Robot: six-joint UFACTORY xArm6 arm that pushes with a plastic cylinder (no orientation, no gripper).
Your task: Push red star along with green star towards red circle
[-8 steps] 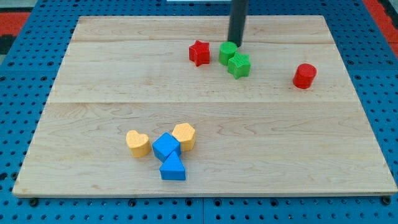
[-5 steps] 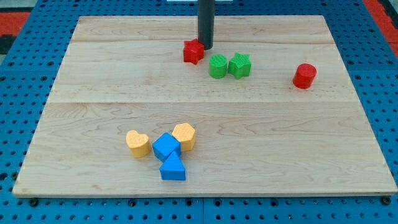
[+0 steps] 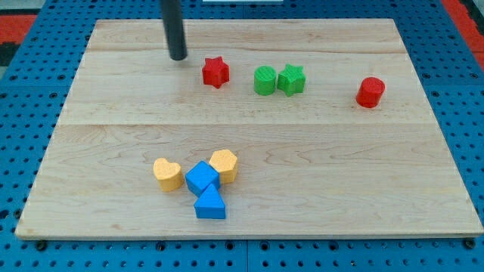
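Broadly, the wooden bench (image 3: 423,174) is bare across its middle and the view's lower right, with open room between all blocks and its edges. My tip (image 3: 178,57), a plain rod end with no hand to open or close, stands near the view's top, apart from every block. Red star (image 3: 215,72) lies just to its right and slightly lower, not touching. Farther right sit a green round block (image 3: 265,80) and green star (image 3: 291,79), touching. Red circle (image 3: 370,92) lies well apart toward the right edge. Yellow heart (image 3: 167,173), yellow hexagon (image 3: 224,165), blue cube (image 3: 202,179) and blue triangle (image 3: 209,204) cluster near the bottom.
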